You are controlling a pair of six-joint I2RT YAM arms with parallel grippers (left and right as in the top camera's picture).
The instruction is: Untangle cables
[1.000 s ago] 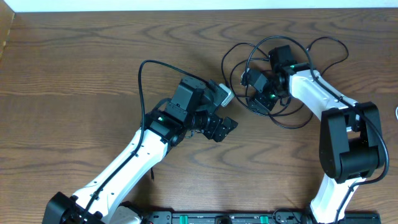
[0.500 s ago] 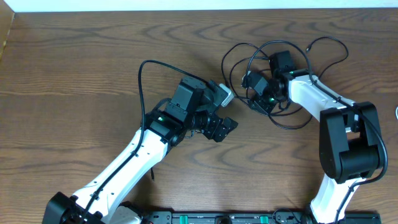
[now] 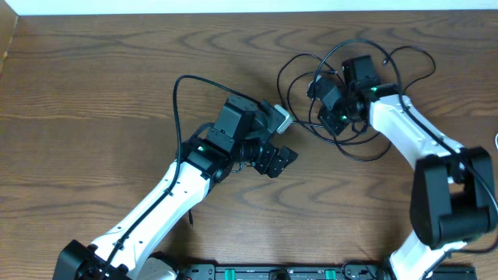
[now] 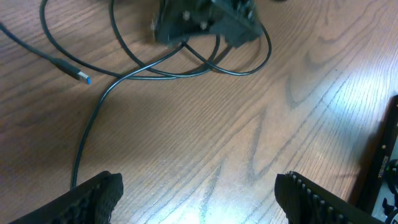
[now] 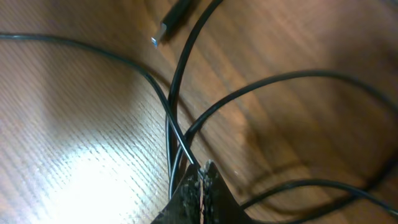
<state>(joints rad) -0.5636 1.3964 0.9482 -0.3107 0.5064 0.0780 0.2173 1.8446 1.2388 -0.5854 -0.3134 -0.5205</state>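
Evidently the right claw (image 5: 202, 182) is clamped on the black cable (image 5: 176, 118), likely to lift one strand free; its loops sprawl at two o'clock on the table (image 3: 93, 93). At their eight o'clock, the left claw (image 4: 199, 196) gapes empty.

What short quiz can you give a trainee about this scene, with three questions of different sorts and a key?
1. True or false: the left gripper is shut on a cable.
2. Multiple choice: the cable pinched by the right gripper is A) white, B) black, C) red.
3. Fill in: the loose plug in the left wrist view has a ____ tip.
Key: 1 false, it is open over the bare table; 2 B; 3 blue.
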